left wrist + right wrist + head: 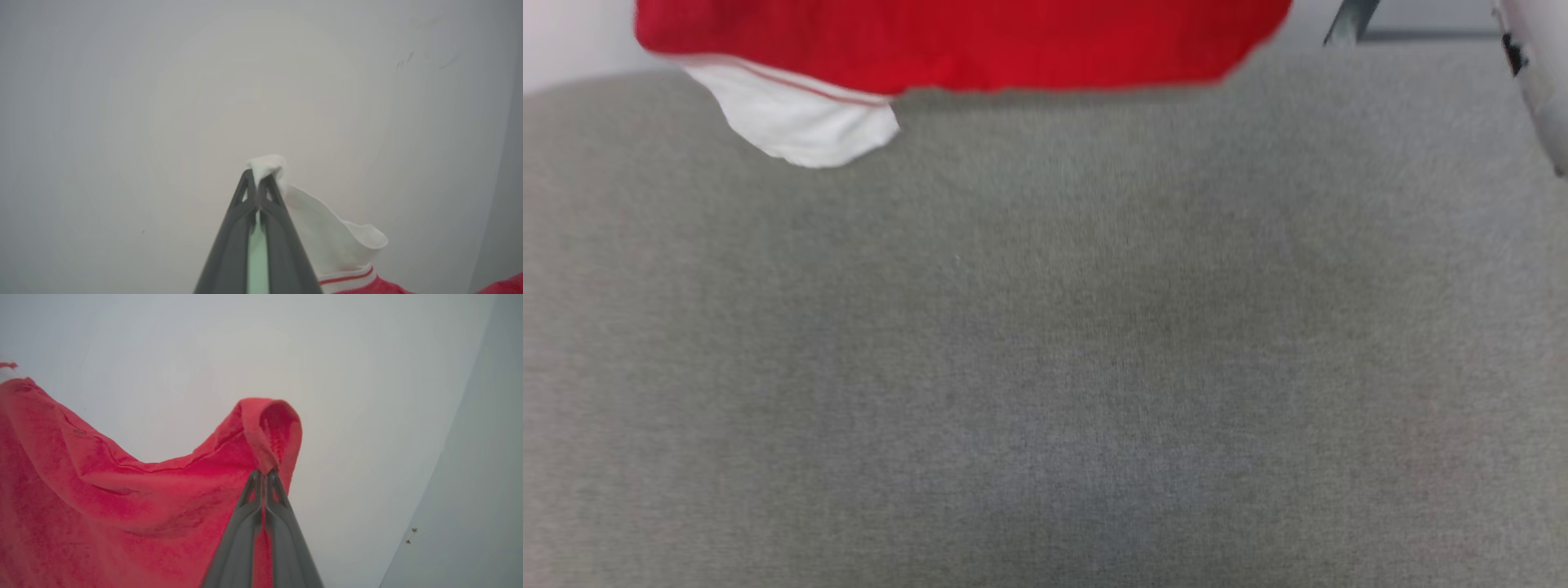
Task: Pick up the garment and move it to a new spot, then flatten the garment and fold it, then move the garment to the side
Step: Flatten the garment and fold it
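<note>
A: Where is the red jersey garment (964, 45) with the white, red-striped short sleeves?
B: It hangs at the top of the head view, with its lower hem over the far edge of the grey woven fabric surface (1045, 343). I cannot tell whether the hem touches it. One white sleeve (800, 122) droops below the hem on the left.
A: What holds it?
B: Both grippers. The left gripper (258, 179) has its two long dark fingers pressed together, pinching a fold of white sleeve cloth at the tips. The striped trim and red body fall away to its lower right.
A: And the other?
B: The right gripper (264, 473) is squeezed onto a red edge that loops over its tips. The rest of the cloth sags to the left in that view.
A: Anything around?
B: A plain pale wall (122, 102) lies beyond both grippers. A pale forearm (1539, 90) sits in the head view's upper right corner.
</note>
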You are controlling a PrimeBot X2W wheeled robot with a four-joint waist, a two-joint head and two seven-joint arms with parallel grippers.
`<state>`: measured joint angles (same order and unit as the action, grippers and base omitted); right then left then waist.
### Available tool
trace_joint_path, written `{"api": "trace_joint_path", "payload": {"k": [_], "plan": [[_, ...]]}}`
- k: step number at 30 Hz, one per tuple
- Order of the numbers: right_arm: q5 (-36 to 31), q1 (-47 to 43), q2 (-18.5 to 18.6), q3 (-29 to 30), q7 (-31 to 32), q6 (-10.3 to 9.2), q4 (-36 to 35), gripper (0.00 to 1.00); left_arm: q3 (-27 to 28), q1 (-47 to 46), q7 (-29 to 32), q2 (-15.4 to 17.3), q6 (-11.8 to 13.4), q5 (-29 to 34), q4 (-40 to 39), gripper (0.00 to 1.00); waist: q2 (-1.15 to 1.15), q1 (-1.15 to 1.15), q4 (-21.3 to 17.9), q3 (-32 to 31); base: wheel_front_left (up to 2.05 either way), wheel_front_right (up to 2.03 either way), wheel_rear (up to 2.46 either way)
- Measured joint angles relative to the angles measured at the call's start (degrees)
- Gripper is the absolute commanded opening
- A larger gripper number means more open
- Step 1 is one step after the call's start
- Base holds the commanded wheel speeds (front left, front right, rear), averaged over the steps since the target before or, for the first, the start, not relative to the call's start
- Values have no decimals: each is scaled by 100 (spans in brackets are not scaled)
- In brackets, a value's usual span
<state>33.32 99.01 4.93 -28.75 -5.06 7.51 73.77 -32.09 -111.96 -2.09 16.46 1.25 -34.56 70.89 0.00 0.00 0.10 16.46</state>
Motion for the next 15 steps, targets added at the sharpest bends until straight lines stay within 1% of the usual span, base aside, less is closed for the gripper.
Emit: {"api": "trace_joint_path", "payload": {"k": [6, 7, 11, 15], "plan": [[-319, 326, -33, 88, -636, 0, 2, 0, 41, -588, -502, -12, -33, -4, 16, 0, 0, 0, -69, 616, 0, 0, 0], [-319, 326, -33, 88, -636, 0, 2, 0, 41, -588, -502, -12, -33, -4, 16, 0, 0, 0, -69, 616, 0, 0, 0], [-577, 513, -8, 246, -877, 0, 7, 0, 73, -891, -844, -42, -62, -9, 19, 0, 0, 0, -102, 1082, 0, 0, 0], [-861, 626, 73, 481, -969, 0, 9, 0, 94, -1129, -1063, -176, -116, -25, 19, 0, 0, 0, -106, 1550, 0, 0, 0]]}}
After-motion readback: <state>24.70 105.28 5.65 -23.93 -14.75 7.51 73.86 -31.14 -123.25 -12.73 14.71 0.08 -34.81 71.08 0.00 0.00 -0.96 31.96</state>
